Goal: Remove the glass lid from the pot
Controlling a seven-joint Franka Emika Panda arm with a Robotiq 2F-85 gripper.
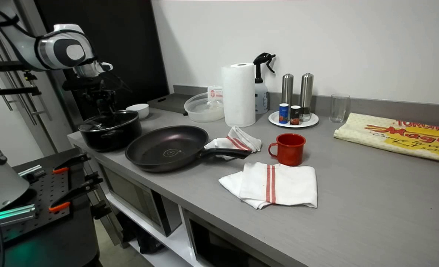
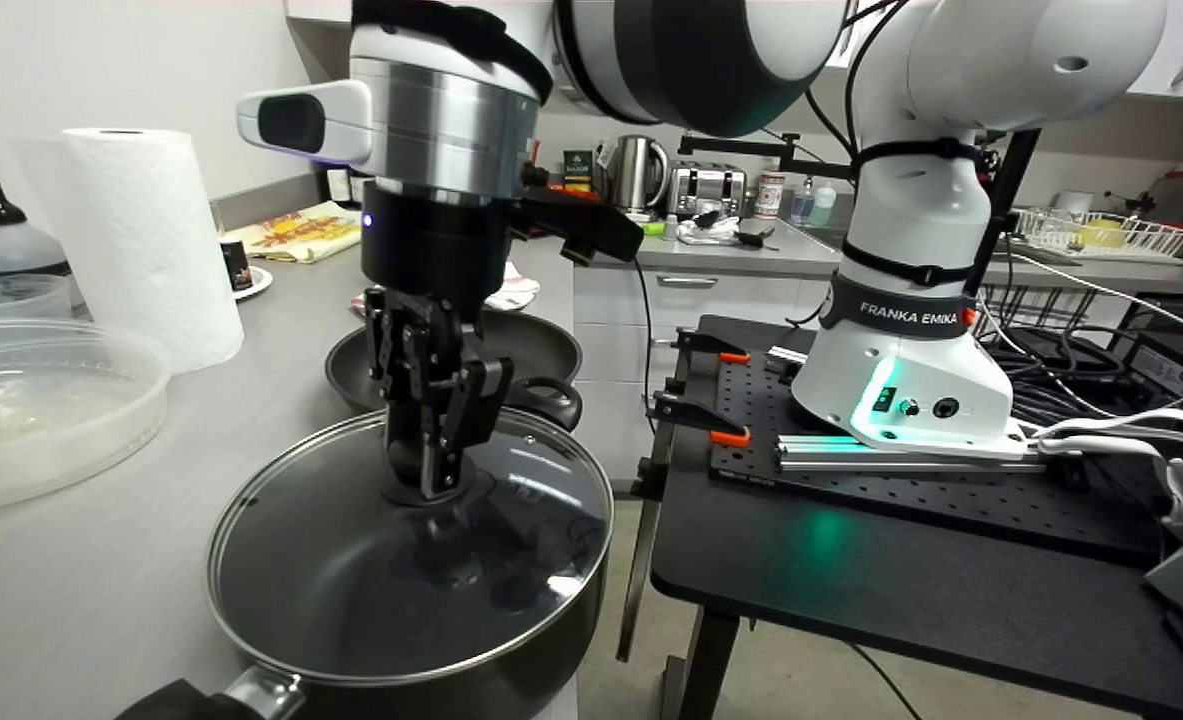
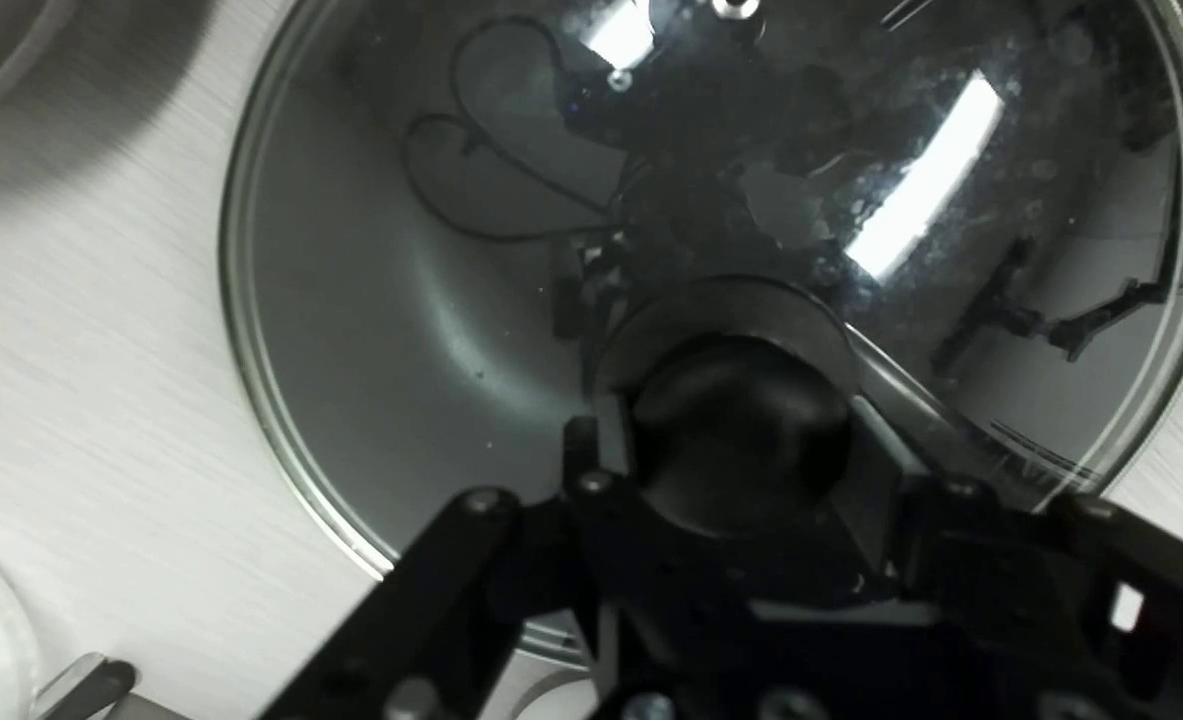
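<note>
Glass lid (image 2: 381, 570): round, no long axis, seated on the pot (image 1: 111, 139), straight below your gripper (image 3: 741, 455).
Knob (image 3: 741, 420): between your pads (image 3: 612, 435); they clamp it.
Lift: likely calls for a vertical pull.
Frying pan (image 1: 165, 150): just beside the pot.
Grey counter (image 1: 356, 207): carries both, pot near its edge.

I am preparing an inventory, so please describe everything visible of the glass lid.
The glass lid is round, see-through and glossy, with bright reflections, a thin metallic rim and a dark rounded knob at its centre. A small metallic ring sits in the glass. The lid lies on the black pot, apparently level. The tool has its fingers on either side of the knob; they grip it.
</note>
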